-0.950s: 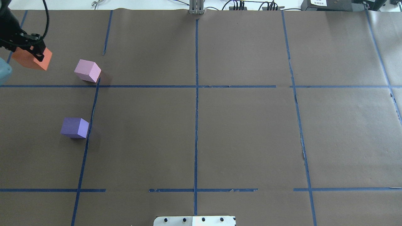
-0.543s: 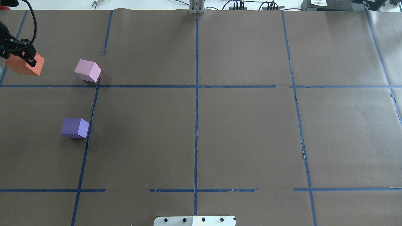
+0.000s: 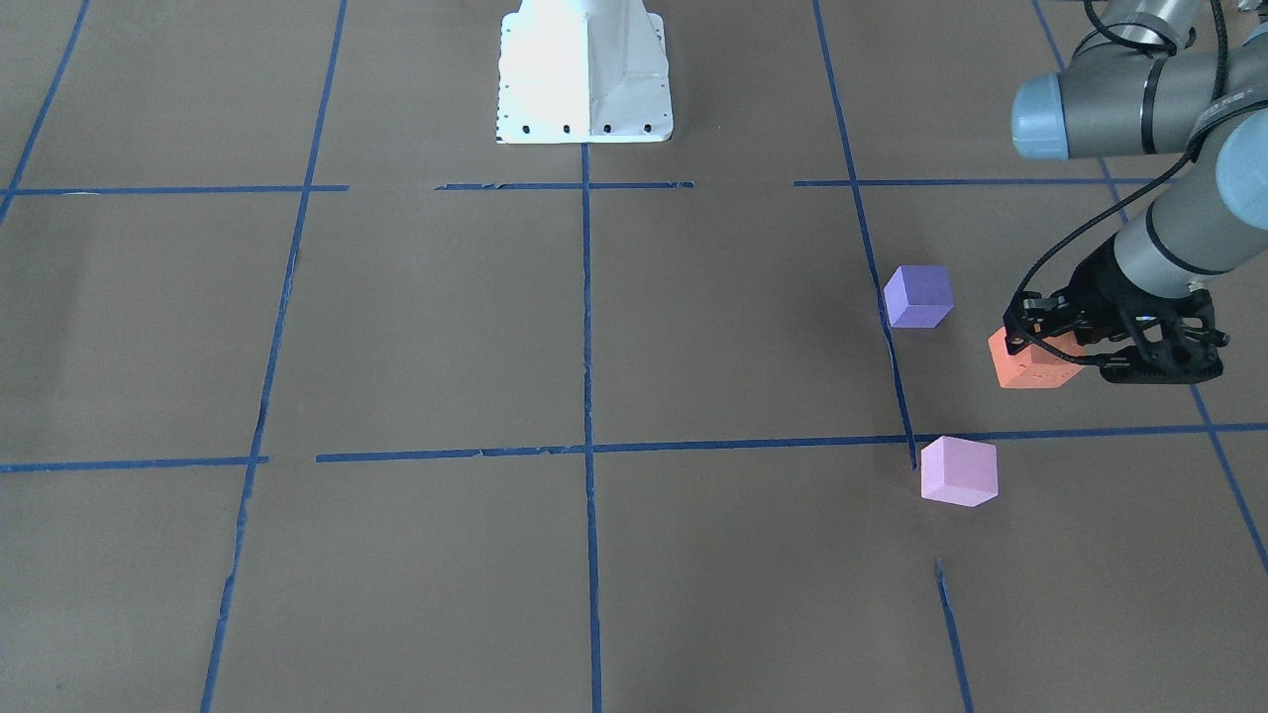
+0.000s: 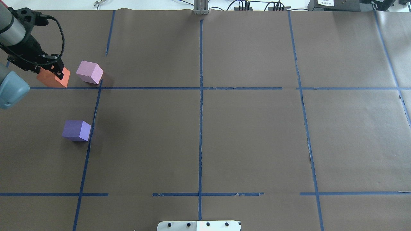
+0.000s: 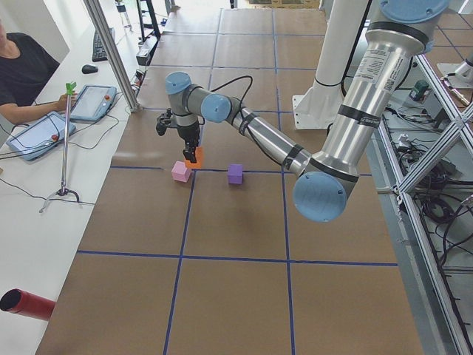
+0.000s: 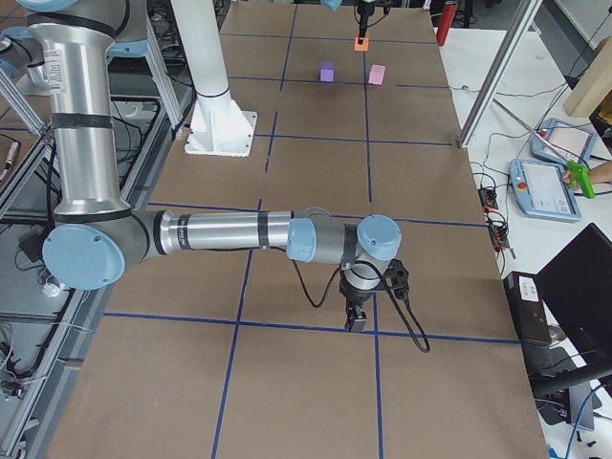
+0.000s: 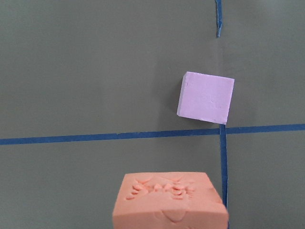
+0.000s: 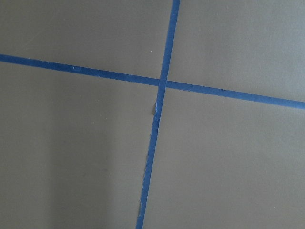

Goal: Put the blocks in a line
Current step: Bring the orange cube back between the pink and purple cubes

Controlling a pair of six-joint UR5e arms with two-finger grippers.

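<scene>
- The left pincer (image 4: pixel 51 68) is seen clamped on the orange block (image 4: pixel 53 79), at the far left of the table (image 4: pixel 244 134). The block is lifted off the table.
- The pink block (image 4: pixel 90 72) is found just to the right of the orange one, near it but apart, right where two blue tape lines meet.
- The purple block (image 4: pixel 76 130) is left by itself, well apart from the other two and nearer the robot.
- Progress, as judged from this: no line has been made yet. Orange and pink are roughly side by side, but purple is off that row. Orange has to be set down and let go, and at least one more block has to be moved.
- Things shown only by the left wrist view: a rough, dented pattern on the orange block's face, and bare table plus a tape line between it and the pink block. In the overhead view part of the orange block is covered by the pincer.
- The purple block is missed entirely by the wrist view, so the overall layout has to be read from the overhead or front-facing view.
- The right pincer (image 6: pixel 359 316) is caught only by the exterior right view, well away from the blocks. Clenched or released, it can't be told. Only a tape cross is shown by its wrist camera.
</scene>
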